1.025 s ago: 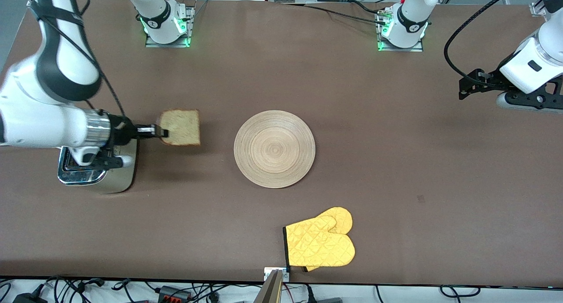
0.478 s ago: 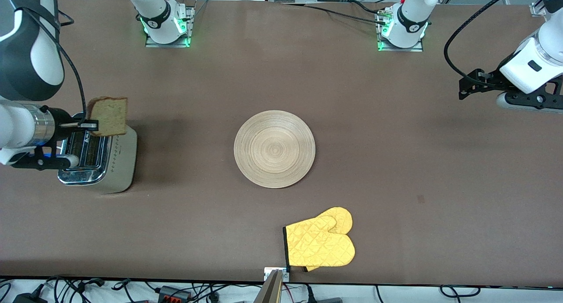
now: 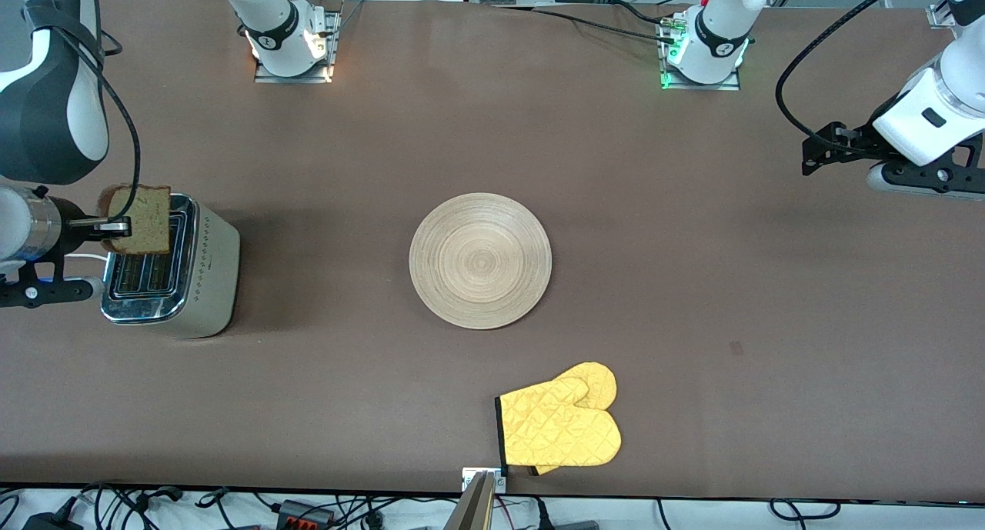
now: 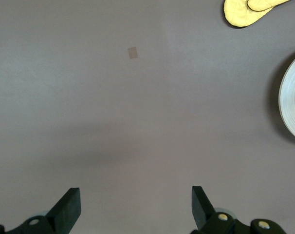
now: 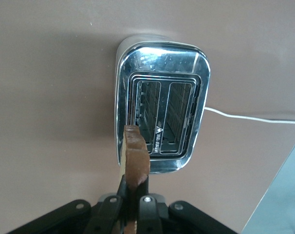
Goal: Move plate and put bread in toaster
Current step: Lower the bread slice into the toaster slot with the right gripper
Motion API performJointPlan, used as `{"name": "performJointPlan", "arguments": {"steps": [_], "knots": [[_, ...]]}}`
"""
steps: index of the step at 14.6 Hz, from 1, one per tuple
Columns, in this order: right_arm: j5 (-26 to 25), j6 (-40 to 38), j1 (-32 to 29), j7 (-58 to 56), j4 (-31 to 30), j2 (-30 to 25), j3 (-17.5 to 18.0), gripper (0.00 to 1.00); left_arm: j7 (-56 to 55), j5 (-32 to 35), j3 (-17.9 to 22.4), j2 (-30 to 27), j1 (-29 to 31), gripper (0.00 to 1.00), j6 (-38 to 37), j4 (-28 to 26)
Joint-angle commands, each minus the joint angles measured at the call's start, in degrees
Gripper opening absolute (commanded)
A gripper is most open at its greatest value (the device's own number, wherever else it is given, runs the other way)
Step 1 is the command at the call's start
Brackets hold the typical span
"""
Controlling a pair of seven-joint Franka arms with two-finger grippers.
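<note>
Bread (image 3: 141, 221) is what we see first: a squarish light brown slice with a darker crust, held upright on edge over the toaster (image 3: 171, 267), above the end of it that lies farther from the front camera. In the right wrist view we see the slice edge-on, its crust dark brown, pinched at its lower part by the right gripper (image 5: 133, 195), whose fingers are closed tight on it above the chrome top. The toaster stands at the right arm's end of the table (image 3: 692, 284); it is boxy, with a mirror-bright top, two long slots side by side, beige-silver sides carrying a row of small marks we cannot read, and a white cord (image 5: 254, 117) trailing off along the table. Between the slots we make out a small triangular warning mark with tiny lettering, too small for us to read. The plate (image 3: 480, 261), round, light tan and finely ringed, lies flat near the middle of the table, well apart from the toaster. A yellow quilted oven mitt (image 3: 560, 427) lies nearer to the front camera than the plate. The left gripper (image 4: 135, 207) waits over bare table at the left arm's end, its fingers spread wide and holding nothing.
</note>
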Motion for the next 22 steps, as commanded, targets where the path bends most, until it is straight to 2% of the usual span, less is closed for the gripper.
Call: {"name": "performJointPlan", "arguments": {"steps": [1,6,14,18,22], "knots": [[-2.0,1.6,0.3,-4.4,1.7,1.8,0.1,0.00,-0.5,1.4,0.0,0.7,-0.4,1.00,-1.0,1.6],[-6.9,2.4,0.6,-4.5,-0.1,2.8,0.2,0.00,-0.5,1.3,0.0,0.7,-0.4,1.00,-1.0,1.5],[-6.5,4.8,0.4,-4.3,-0.4,4.2,0.3,0.00,-0.5,1.3,0.0,0.7,-0.4,1.00,-1.0,1.6],[-6.4,8.3,0.4,-4.2,-4.0,4.1,0.4,0.00,-0.5,1.3,0.0,0.7,-0.3,1.00,-1.0,1.5],[-6.4,10.4,0.0,-4.2,-5.0,4.2,0.4,0.00,-0.5,1.3,0.0,0.7,-0.3,1.00,-1.0,1.6]]}}
